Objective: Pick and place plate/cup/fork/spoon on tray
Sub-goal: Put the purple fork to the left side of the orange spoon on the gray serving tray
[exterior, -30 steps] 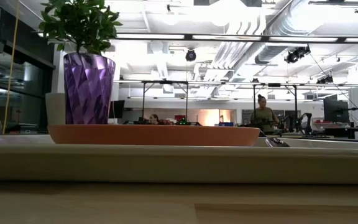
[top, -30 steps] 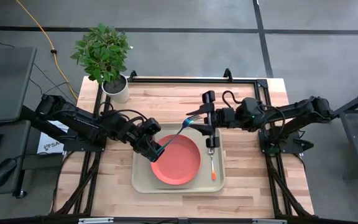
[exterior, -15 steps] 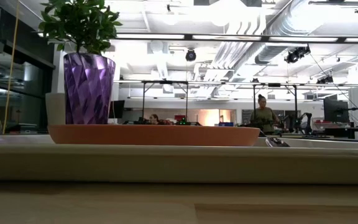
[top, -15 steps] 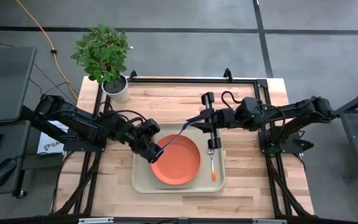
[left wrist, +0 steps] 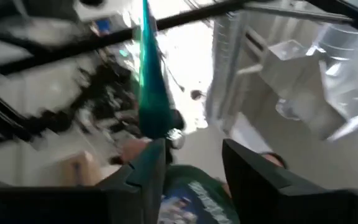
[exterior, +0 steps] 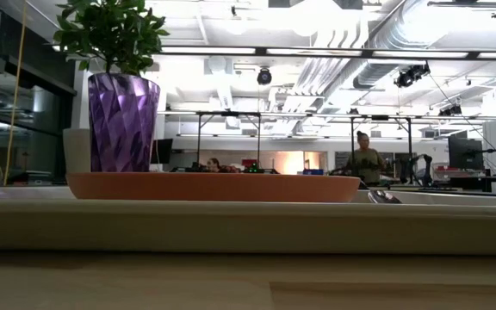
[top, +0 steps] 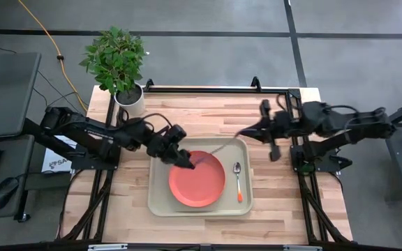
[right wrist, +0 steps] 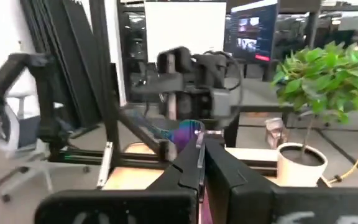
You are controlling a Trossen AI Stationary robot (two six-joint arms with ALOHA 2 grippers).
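The beige tray (top: 159, 206) holds the orange plate (top: 199, 183) and, to the plate's right, the orange-handled spoon (top: 238, 183). The purple cup (exterior: 123, 120) stands behind the plate in the low view; my left arm hides it from above. The fork (top: 223, 145) spans between my two grippers above the tray's far part. My right gripper (top: 245, 133) is shut on its metal end. My left gripper (top: 187, 162) is open over the plate's far left rim, with the teal handle (left wrist: 149, 93) beside one finger. My right gripper pinches the fork's metal end (top: 240, 136) between its two fingers, coming level from the table's right side and lying along the fork. The handle slants down toward the plate. My left gripper is open, and I cannot tell whether one finger (left wrist: 146, 163) touches the handle.
A potted plant in a white pot (top: 130, 97) stands at the table's far left corner. Bare wood lies in front of the tray and to its right. A black frame (top: 215, 89) runs along the far edge. People show in the room behind.
My right gripper has shut on the fork's metal end and drawn back toward the table's right edge, taking that end along. My left gripper has opened, letting go of the handle, and shifted a little toward the far right over the plate's rim.
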